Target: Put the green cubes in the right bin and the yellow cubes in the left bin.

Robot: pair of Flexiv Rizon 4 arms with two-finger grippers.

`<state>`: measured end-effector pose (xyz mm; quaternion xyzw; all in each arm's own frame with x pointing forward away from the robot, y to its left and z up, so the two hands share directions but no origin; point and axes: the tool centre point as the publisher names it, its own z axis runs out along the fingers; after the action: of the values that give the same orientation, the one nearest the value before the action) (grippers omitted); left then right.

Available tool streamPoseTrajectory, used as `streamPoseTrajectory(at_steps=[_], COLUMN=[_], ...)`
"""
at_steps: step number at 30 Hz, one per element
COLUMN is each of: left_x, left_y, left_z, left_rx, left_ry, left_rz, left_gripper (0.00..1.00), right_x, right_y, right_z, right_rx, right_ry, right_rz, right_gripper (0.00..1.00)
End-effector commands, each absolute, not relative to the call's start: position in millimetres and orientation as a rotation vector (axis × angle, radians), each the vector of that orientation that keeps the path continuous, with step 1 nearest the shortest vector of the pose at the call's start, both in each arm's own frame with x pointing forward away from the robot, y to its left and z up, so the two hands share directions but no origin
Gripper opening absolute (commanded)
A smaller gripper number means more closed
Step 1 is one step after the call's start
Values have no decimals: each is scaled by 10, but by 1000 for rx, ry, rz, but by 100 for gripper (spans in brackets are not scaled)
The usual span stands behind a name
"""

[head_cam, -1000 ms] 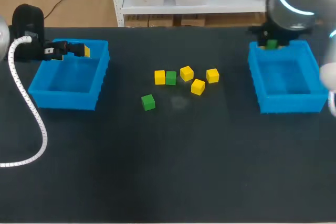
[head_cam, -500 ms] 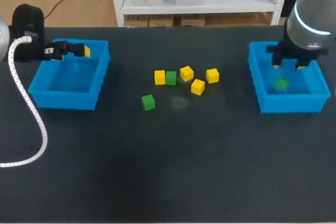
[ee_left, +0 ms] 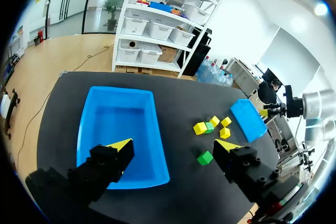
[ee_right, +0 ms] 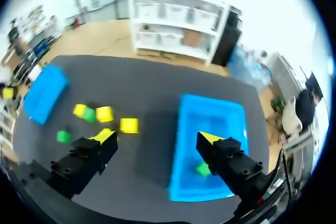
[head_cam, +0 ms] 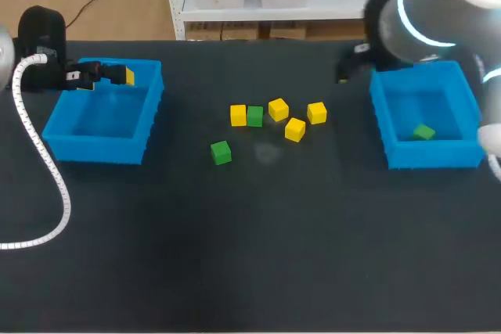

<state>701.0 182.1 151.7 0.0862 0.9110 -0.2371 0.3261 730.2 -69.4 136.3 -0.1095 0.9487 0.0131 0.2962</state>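
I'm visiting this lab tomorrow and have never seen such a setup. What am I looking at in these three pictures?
This is a robot with two arms at a black table. The wide picture looks down from above and behind it. The two round ones come from a camera on each wrist, looking along the fingers. Each arm ends in a two-fingered gripper with yellow tips. The left gripper is open and empty at the left bin. The right gripper, also open and empty, is near the right bin, where one green cube lies. In the middle of the table sit four yellow cubes and two more green cubes.
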Motion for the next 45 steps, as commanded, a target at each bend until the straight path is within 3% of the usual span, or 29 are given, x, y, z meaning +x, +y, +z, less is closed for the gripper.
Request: streamPoseTrajectory(at_steps=[1, 13, 29, 45], left_x=[7003, 7003, 7003, 7003], left_y=[1842, 1842, 1842, 1842], left_z=[1501, 1501, 1501, 1501], left_rx=[230, 230, 230, 230], left_ry=[2377, 2377, 2377, 2377], left_rz=[-633, -633, -633, -633], left_gripper=[100, 100, 100, 100], right_x=[7258, 6968, 6814, 6791], right_y=[-257, 615, 1006, 1425], right_z=[1351, 1243, 1032, 649], right_rx=[-496, -1066, -2183, -2165], right_ry=[2488, 2309, 1511, 1365], right_rz=[76, 157, -3, -117], right_gripper=[100, 100, 100, 100])
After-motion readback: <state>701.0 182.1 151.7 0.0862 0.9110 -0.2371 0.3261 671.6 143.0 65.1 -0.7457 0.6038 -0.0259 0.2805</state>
